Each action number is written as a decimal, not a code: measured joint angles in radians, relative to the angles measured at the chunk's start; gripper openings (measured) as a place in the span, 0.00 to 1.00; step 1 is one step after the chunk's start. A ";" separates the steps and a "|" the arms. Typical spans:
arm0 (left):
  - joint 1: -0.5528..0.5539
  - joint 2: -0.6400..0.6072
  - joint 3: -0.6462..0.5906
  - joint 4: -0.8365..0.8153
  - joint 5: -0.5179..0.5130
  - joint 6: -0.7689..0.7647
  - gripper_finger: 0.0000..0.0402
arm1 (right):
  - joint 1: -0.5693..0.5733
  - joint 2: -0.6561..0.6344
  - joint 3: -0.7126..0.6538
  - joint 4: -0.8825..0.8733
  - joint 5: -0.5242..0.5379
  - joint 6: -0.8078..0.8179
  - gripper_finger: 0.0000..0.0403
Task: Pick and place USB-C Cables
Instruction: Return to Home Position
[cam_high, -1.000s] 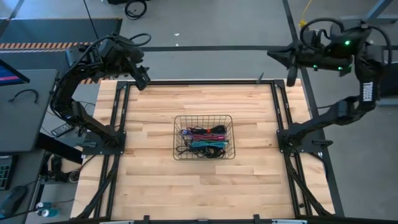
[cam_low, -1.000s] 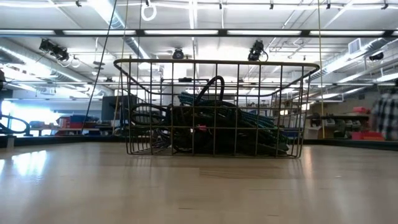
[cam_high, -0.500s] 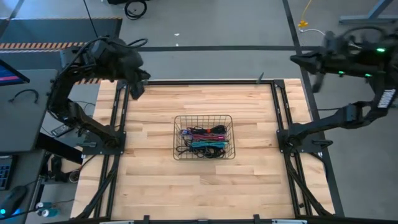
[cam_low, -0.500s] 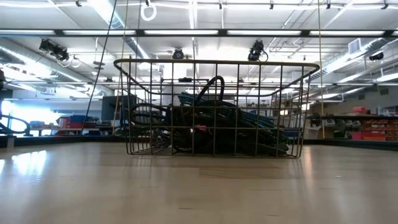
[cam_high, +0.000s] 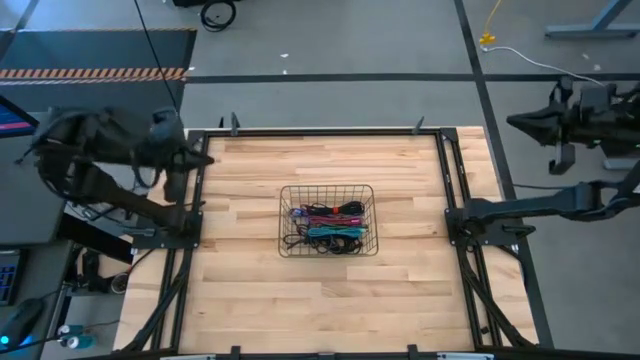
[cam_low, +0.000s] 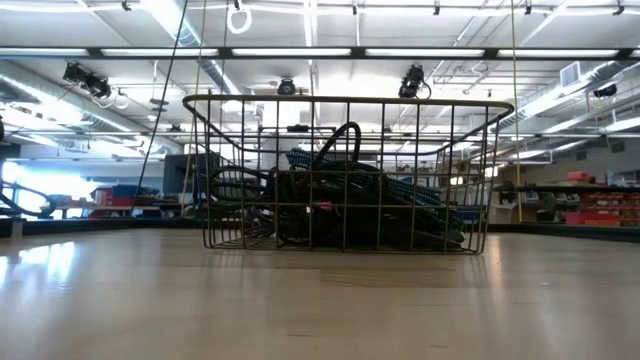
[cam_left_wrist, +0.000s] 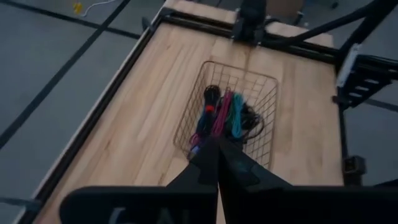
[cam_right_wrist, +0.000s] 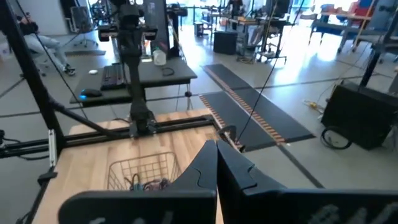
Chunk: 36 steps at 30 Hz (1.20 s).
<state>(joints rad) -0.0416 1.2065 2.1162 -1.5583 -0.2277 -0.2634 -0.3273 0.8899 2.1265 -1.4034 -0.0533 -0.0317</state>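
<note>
The USB-C cables (cam_high: 326, 224) lie heaped in a wire mesh basket (cam_high: 372, 200) at the table's middle: black, magenta, teal and blue strands. The heap also shows in the low view (cam_low: 340, 195), and the cables (cam_left_wrist: 222, 115) show in the left wrist view too. My left gripper (cam_high: 207, 160) hangs shut over the table's left edge, well left of the basket; its fingers (cam_left_wrist: 208, 163) meet with nothing between them. My right gripper (cam_high: 512, 122) is shut and empty beyond the table's right edge, pointing toward the table, its fingers (cam_right_wrist: 208, 163) together.
The basket rests on the bare wooden tabletop (cam_high: 250, 290), with free wood on every side of it. Black frame rails (cam_high: 190, 210) run along the table's left and right edges (cam_high: 455, 215). A desk with a keyboard (cam_right_wrist: 115, 73) stands beyond the table's left side.
My left gripper has swung from the table's far left corner toward the left edge and nearer. My right gripper has drawn away from the far right corner, out past the table's right edge. The basket and the cables have stayed put.
</note>
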 joint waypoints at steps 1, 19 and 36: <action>-0.040 -0.026 -0.058 0.023 -0.037 -0.030 0.00 | -0.003 -0.025 -0.041 0.016 -0.002 0.007 0.00; -0.301 -0.482 -1.071 0.840 -0.109 -0.072 0.00 | -0.015 -0.495 -1.001 0.686 -0.298 0.109 0.00; -0.380 -0.705 -1.809 1.388 -0.031 -0.005 0.00 | 0.029 -0.777 -1.653 1.105 -0.391 0.098 0.00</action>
<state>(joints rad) -0.4211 0.5010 0.3069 -0.1706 -0.2585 -0.2687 -0.2980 0.1128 0.4732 -0.2983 -0.4445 0.0658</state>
